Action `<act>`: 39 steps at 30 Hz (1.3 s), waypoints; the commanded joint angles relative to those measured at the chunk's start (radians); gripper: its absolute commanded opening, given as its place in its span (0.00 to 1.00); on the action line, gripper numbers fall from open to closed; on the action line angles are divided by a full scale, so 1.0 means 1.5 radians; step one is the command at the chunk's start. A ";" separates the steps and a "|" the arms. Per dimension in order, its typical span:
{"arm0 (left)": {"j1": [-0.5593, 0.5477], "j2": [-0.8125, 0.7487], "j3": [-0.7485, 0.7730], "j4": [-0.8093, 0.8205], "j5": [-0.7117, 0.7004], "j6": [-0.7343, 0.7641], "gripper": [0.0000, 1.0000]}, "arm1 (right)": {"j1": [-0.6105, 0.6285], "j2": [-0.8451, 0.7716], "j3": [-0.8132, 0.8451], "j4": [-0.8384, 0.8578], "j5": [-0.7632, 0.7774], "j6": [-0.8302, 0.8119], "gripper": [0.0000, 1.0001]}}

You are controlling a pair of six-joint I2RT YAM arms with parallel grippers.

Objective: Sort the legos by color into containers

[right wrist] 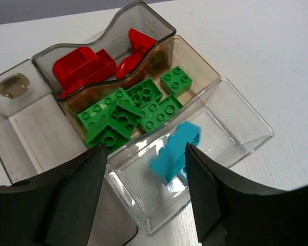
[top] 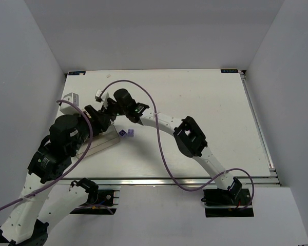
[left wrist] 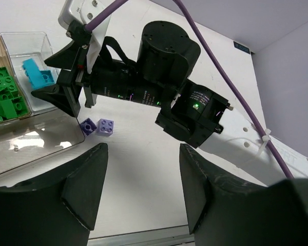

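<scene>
One teal brick (right wrist: 173, 152), blurred, is in the container's (right wrist: 249, 107) end compartment, right under your right gripper's (right wrist: 143, 154) spread, empty fingers. Two purple bricks (left wrist: 106, 125) sit on the table (left wrist: 143, 205) beyond your left gripper (left wrist: 143, 154), equally unclenched.

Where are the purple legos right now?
In the left wrist view, two purple legos sit side by side on the table, just right of the container.
</scene>
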 commanded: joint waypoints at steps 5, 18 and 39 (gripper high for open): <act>0.003 -0.010 0.001 -0.007 -0.006 -0.005 0.68 | -0.013 0.002 0.006 0.037 0.041 -0.022 0.67; 0.003 0.045 -0.086 0.033 0.064 -0.015 0.19 | -0.135 -0.212 -0.197 0.059 -0.192 0.069 0.08; 0.002 0.610 0.062 0.076 0.209 0.142 0.71 | -0.392 -0.494 -0.522 -0.309 -0.353 -0.275 0.76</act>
